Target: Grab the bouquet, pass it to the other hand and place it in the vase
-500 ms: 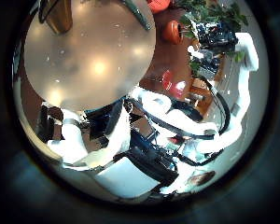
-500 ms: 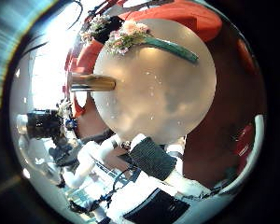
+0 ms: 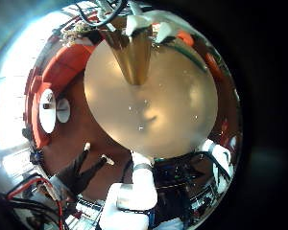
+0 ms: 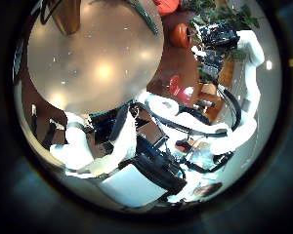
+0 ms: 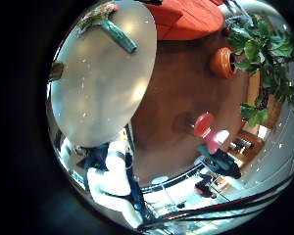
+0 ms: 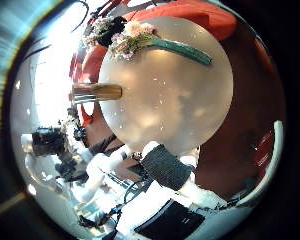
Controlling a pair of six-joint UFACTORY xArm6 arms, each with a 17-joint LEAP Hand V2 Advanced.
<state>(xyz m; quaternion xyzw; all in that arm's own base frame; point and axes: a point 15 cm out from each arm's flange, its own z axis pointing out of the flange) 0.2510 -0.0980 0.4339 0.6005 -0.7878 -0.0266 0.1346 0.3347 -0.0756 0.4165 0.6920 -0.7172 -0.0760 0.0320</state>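
Round table (image 6: 170, 95) w/ pale glossy top, dark floor (image 5: 181, 93), potted plant (image 5: 265, 54) nearby, bright window light.

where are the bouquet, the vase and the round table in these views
bouquet (image 6: 140, 38), right thumb side palm view, on the flower heads
vase (image 6: 97, 92), right thumb side palm view, on its side wall
round table (image 6: 175, 100), right thumb side palm view, on bare tabletop

Vase (image 4: 66, 14) cut off at the frame edge in left thumb view, only its base shows; bouquet (image 4: 142, 14) there is just a stem end, blooms out of frame. In the right little-finger view the vase (image 5: 57, 70) is a sliver at the table (image 5: 98, 88) rim. Left hand (image 3: 134, 187) fingers mostly out of view, can't tell their pose.
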